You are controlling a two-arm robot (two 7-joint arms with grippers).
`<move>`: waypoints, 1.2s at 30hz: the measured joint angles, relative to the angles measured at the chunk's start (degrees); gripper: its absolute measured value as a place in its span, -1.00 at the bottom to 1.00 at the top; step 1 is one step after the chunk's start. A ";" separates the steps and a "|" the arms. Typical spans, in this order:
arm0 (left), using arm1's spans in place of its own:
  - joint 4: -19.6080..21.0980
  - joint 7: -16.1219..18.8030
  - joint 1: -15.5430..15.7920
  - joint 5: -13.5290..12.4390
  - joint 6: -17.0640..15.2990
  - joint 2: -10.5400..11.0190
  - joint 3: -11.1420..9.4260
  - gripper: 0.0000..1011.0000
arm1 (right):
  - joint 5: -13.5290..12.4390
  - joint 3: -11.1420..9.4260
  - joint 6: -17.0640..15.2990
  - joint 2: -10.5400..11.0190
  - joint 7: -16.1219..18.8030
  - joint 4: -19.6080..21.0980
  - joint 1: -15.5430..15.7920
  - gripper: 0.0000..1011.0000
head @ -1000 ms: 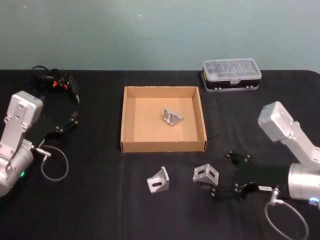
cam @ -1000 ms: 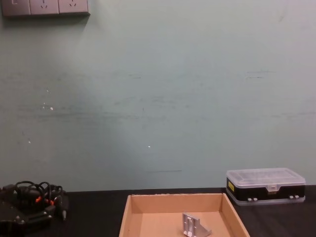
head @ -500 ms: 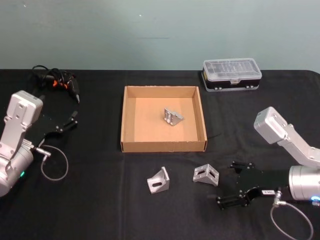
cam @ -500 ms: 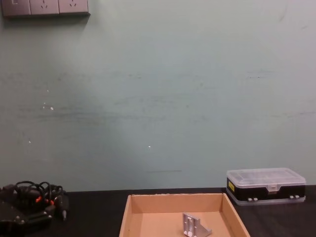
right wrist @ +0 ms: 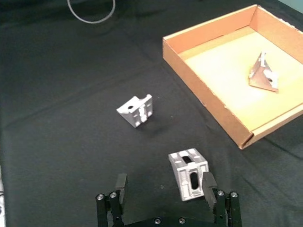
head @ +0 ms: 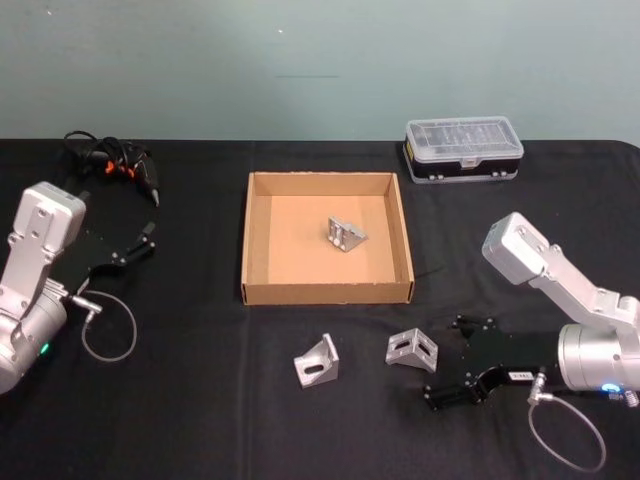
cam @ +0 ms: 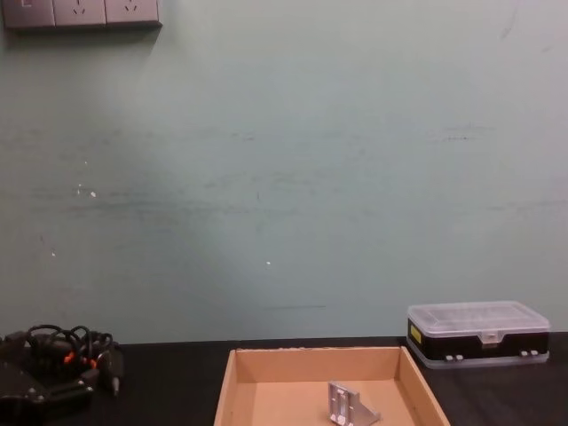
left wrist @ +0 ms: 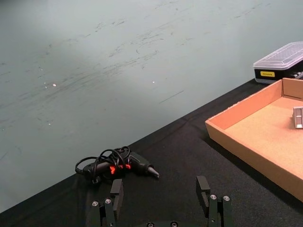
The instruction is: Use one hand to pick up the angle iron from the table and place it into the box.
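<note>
Step in hand: approach to the pick. The right gripper (head: 444, 360) sits low over the table (head: 200, 420), near side, right of the box (head: 325, 293). Its jaws are spread wide and hold nothing. The target angle iron (head: 412, 349) lies on the table just left of the fingertips; in the right wrist view it lies off-centre, close to one finger (right wrist: 208, 183).

A second angle iron (head: 317, 360) lies farther left, and a third (head: 345, 234) is already in the box.

Next move, as judged: centre the jaws on the part, advance, close.

The left gripper (head: 135, 244) is parked at far left, jaws apart and empty.
</note>
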State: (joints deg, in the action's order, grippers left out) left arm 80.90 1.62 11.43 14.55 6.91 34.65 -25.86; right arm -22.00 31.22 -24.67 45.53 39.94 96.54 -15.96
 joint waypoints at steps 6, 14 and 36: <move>0.00 0.00 0.00 0.00 0.00 0.00 0.00 1.00 | 0.86 1.46 0.52 -0.14 -0.51 -1.61 -1.52 0.98; 0.00 0.00 0.00 0.00 0.00 0.00 0.00 1.00 | 1.33 3.15 3.00 -0.79 1.41 -5.33 -4.29 0.98; 0.00 0.00 0.00 0.00 0.00 0.00 0.00 1.00 | 1.81 7.83 7.17 -3.63 6.36 -13.53 -10.23 0.98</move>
State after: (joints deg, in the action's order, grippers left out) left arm 80.90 1.62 11.43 14.55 6.91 34.65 -25.86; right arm -20.19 39.05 -17.50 41.90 46.30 83.01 -26.19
